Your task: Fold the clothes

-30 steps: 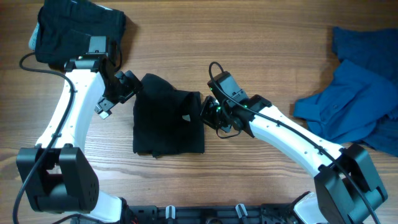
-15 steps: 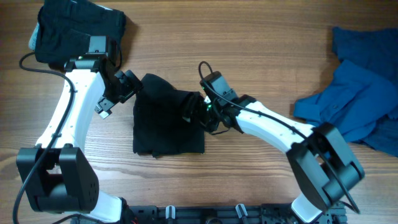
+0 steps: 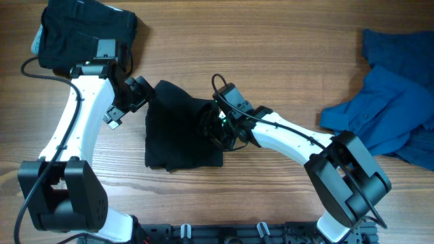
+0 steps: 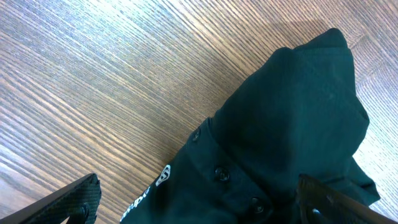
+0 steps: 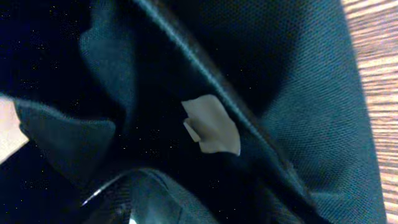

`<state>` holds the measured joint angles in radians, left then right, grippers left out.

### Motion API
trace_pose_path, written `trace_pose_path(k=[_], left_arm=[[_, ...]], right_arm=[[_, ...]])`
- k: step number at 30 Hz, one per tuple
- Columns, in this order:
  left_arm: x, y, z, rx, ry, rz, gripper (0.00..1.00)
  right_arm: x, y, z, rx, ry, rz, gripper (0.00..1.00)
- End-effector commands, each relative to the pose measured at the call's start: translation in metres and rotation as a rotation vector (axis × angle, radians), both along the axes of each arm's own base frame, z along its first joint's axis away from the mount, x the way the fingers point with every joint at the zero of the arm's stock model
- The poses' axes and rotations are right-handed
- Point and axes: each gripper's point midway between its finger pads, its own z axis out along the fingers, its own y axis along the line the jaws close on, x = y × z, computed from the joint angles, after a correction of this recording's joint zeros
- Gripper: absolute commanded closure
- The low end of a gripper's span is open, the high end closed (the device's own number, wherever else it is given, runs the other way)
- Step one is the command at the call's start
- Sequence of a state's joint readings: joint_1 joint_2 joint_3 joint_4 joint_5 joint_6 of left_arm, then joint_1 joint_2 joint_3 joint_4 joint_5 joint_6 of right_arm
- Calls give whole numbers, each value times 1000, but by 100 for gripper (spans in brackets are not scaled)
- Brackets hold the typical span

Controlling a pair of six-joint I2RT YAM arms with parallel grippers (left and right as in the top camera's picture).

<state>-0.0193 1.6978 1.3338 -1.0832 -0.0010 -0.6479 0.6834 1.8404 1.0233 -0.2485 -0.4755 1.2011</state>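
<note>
**A:** Right gripper [image 3: 215,127] is sitting at the right edge of the black shirt [image 3: 176,139], where the cloth is bunching up. Its wrist view is filling with dark fabric and we're only catching one finger [image 5: 137,193]. We can't tell if it's pinching cloth or not.

**B:** Left gripper [image 3: 135,96]?

**A:** Jaws are standing spread wide and gripping nothing. It's hovering just beside the shirt's top-left corner. In its wrist view we're seeing one fingertip over bare wood and the other by the cloth.

**B:** Layout, big to small?

**A:** The wooden table [image 3: 285,41] is carrying everything. The blue clothes [image 3: 397,102] are lying crumpled at the far right, well apart from both grippers. The black shirt is lying mid-table between the two arms. It's folded to a rough rectangle, with the right side rumpled. A dark pile [image 3: 85,30] is sitting at the top-left corner, near the left arm.

**B:** Small stuff?

**A:** We're seeing a white tag [image 5: 211,127] on the fabric in the right wrist view. The left wrist view is showing a button [image 4: 219,173] on the shirt's placket, with a small white logo [image 4: 163,177] near it.
</note>
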Motion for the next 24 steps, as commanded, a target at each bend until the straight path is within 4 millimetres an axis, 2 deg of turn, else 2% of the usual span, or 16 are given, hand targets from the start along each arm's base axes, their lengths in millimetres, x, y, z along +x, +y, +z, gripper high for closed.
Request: trace_pose_path(k=[1,2,5,10,12,13,21,24], left_arm=[[-3,-2,-4,-2,15,-19,0],[-3,-2,-4,-2,18,-19,0],[-4,-2,-4,-2,22,-19,0],[-4,-2,-4,-2,21,-19,0],[-4,-2,-4,-2,21,-19,0],[-4,-2,-4,-2,21,-19,0],[-4,-2,-4,-2,22,-19,0],[-4,-2,-4,-2,22,-19,0]], right_arm=[[-13,11,-5,1,-9,82,44],[-14,12,-5,0,-17,96,46],[-17,4,-13,-59,-39,120,61],[-19,-3,-17,-96,-79,184,74],[-19,-3,-17,-97,-100,213,91],[-19,-3,-17,-96,-112,228,96],[-17,2,-14,-75,-223,360,96],[-22,12,0,15,-242,418,96]])
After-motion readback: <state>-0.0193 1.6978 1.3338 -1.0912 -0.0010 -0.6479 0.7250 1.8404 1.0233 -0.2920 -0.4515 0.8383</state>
